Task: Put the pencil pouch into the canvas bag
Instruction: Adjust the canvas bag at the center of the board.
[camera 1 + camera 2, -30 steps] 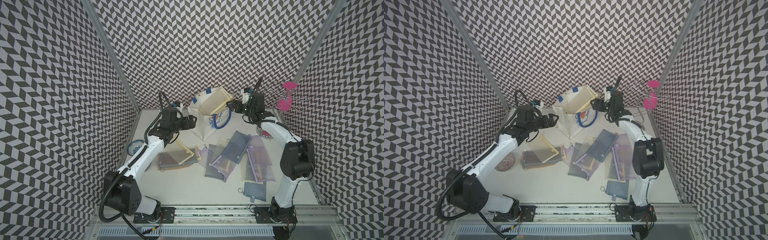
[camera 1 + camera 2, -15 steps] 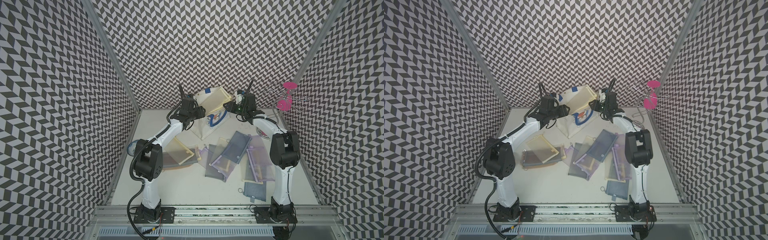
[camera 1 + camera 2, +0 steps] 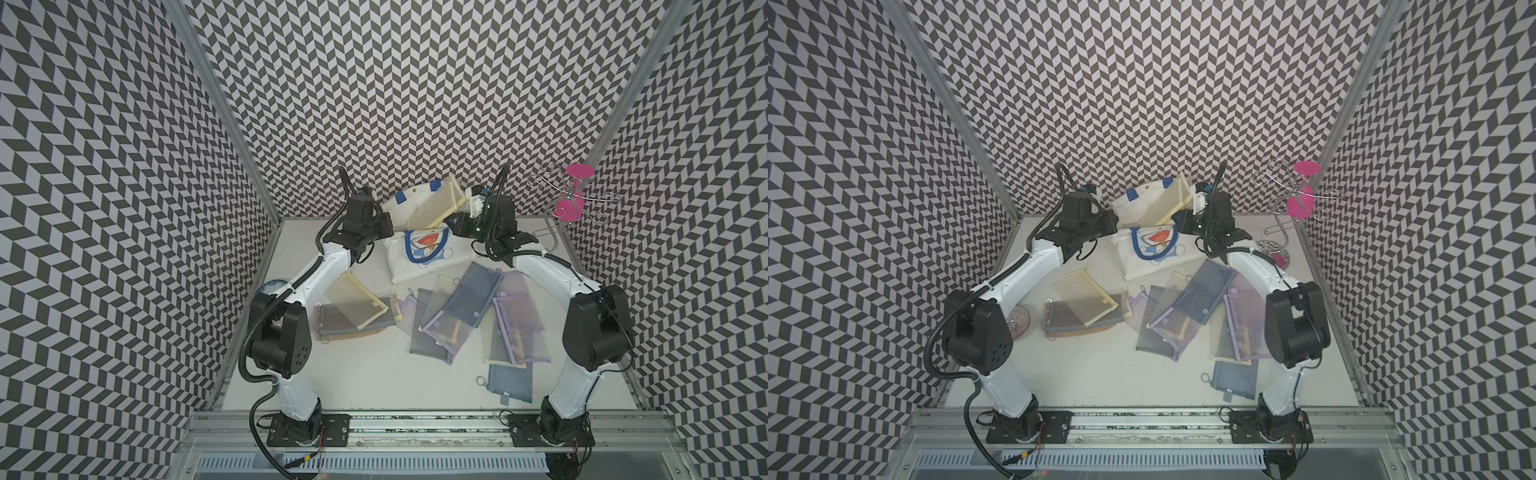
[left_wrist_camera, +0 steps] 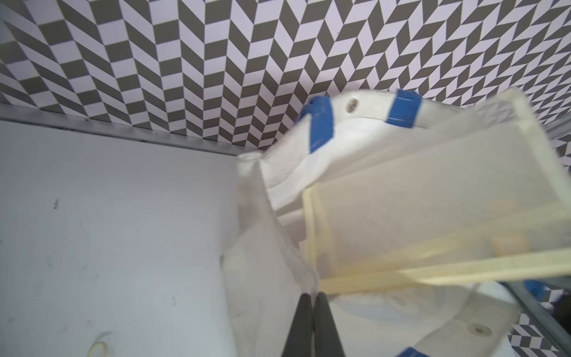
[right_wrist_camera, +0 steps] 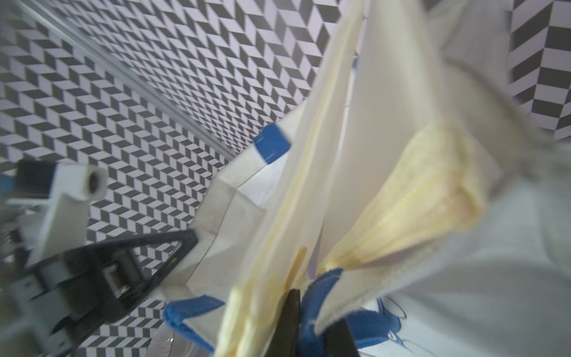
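Note:
The cream canvas bag with blue straps and a cartoon cat stands at the back of the table. A pale yellow mesh pencil pouch leans in its mouth, one end sticking out above the rim. My left gripper is shut on the bag's left rim; the left wrist view shows its jaws pinching the canvas edge beside the pouch. My right gripper is shut on the right rim, with a blue strap and canvas between its jaws.
Several mesh pouches lie in front of the bag: a yellow one, a blue one, a purple one, a grey-blue one. A wire stand with pink discs stands back right. A small dish sits by the left wall.
Both arms have moved in to the bag's mouth, the left from well to its left. Both grippers have gone from open to shut on the rim. The bag's front now slopes forward.

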`<state>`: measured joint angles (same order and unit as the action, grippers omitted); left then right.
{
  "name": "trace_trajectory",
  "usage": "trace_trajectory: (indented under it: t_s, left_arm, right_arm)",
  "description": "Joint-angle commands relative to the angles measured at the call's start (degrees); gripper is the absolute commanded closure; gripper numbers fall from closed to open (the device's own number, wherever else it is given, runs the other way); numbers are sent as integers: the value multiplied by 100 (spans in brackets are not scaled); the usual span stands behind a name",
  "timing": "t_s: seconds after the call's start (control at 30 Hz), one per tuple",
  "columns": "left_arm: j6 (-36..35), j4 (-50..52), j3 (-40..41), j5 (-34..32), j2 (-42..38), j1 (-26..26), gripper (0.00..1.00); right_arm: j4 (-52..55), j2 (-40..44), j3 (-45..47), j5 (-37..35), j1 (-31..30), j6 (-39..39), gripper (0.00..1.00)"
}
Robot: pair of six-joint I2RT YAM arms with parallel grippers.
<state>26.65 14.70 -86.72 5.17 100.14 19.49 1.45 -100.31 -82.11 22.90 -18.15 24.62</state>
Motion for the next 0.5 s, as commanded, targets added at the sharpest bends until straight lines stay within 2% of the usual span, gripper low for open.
trace_trajectory:
  t_s: [0.0, 0.13, 0.2, 0.27, 0.33, 0.47]
  left_arm:
    - [-262, -244, 324, -43, -249, -179, 100]
    - [-373, -492, 526, -101, -267, -219, 100]
    - [-459, -417, 432, -207, -234, -209, 100]
    - [-614, -400, 371, -344, -233, -191, 100]
    - [-694, -438, 351, -376, -245, -191, 100]
    - [-774, -454, 253, -351, -252, -182, 100]
  right_arm:
    - [-590, 626, 524, -193, -26, -159, 89]
    - [-596, 716, 1101, -222, 20, -156, 62]
    - [-538, 791, 1187, -234, 26, -242, 46]
    - [-392, 856, 1163, -415, 36, -379, 35]
    - [-273, 911, 1106, -492, 117, -454, 30]
    - [-145, 1054, 995, -521, 316, -498, 30]
